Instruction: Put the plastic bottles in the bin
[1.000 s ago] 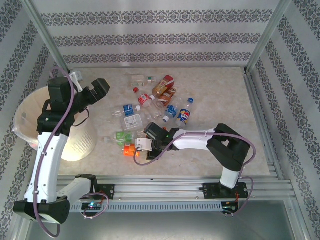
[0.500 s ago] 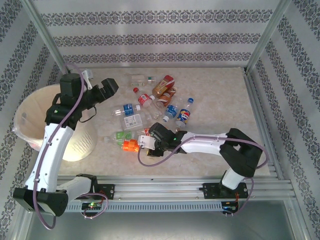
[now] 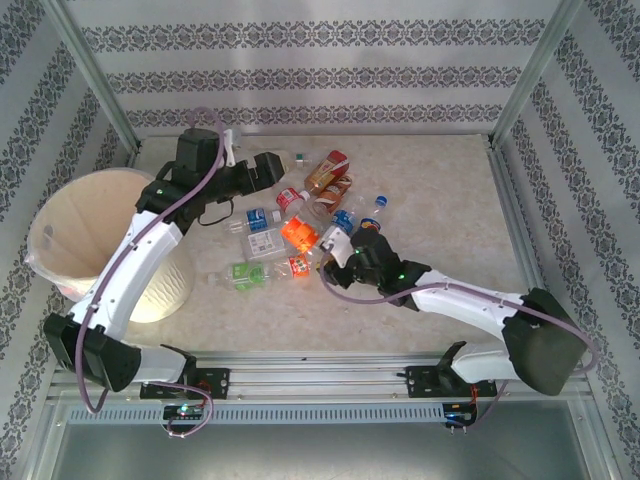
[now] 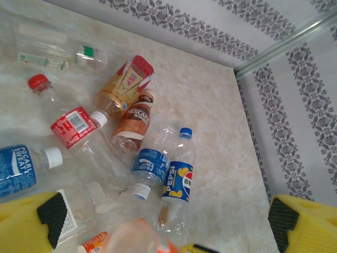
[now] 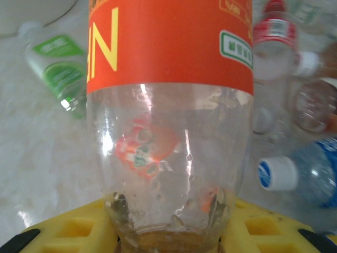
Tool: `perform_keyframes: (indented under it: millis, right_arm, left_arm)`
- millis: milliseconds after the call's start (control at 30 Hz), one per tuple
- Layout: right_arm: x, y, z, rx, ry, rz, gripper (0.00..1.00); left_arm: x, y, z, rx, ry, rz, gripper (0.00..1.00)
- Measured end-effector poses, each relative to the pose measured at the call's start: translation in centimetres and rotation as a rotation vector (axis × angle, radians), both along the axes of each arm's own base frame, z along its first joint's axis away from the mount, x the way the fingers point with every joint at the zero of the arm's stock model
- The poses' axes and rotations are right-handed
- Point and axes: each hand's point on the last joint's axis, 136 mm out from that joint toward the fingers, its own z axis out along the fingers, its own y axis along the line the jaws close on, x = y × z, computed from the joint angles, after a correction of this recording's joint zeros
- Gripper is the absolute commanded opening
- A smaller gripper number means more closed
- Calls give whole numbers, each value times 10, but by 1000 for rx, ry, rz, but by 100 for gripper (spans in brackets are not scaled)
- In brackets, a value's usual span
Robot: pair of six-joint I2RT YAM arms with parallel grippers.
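A large round cream-white plastic bin (image 3: 160,285) stands at the left edge of the beige marbled desk (image 3: 440,200), well apart from the bottles. The left claw (image 3: 268,165) hangs over the far side of the desk, just left of the heap. It is released, its yellow fingers (image 4: 23,224) spread wide with nothing between them.

In the left wrist view the bottles lie on their sides, close together:
- a clear bottle with a blue label and white cap (image 4: 21,166)
- a clear bottle with a red label and red cap (image 4: 71,126)
- an amber bottle with a red top (image 4: 126,84)
- a brown coffee bottle (image 4: 134,124)
- a blue-capped cola bottle (image 4: 178,182)

A green-labelled clear bottle (image 3: 243,272) lies nearer the bin, at the near-left edge of the heap. The right claw (image 3: 328,247) is clenched on the neck of a clear bottle with an orange label (image 5: 168,105), which shows over the middle of the heap from above.
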Motion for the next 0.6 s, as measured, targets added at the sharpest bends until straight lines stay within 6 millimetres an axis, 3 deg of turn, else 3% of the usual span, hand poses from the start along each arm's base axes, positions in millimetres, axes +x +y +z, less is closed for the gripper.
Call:
perform_keyframes:
  millis: [167,233,467,600]
  right_arm:
    - [22,-33,13,148,51,-195,25]
    - [29,-39,20,199,60,-243,25]
    - [34,-33,41,339,96,-294,26]
    - [38,-24,55,406,108,-281,26]
  left_arm:
    - [6,-10,-7,-1,-5,-17,100]
    - [7,-22,-10,-23,-11,-62,100]
    - [4,-89,-45,-64,26,-250,100]
    - [6,-106,-63,-77,43,-289,100]
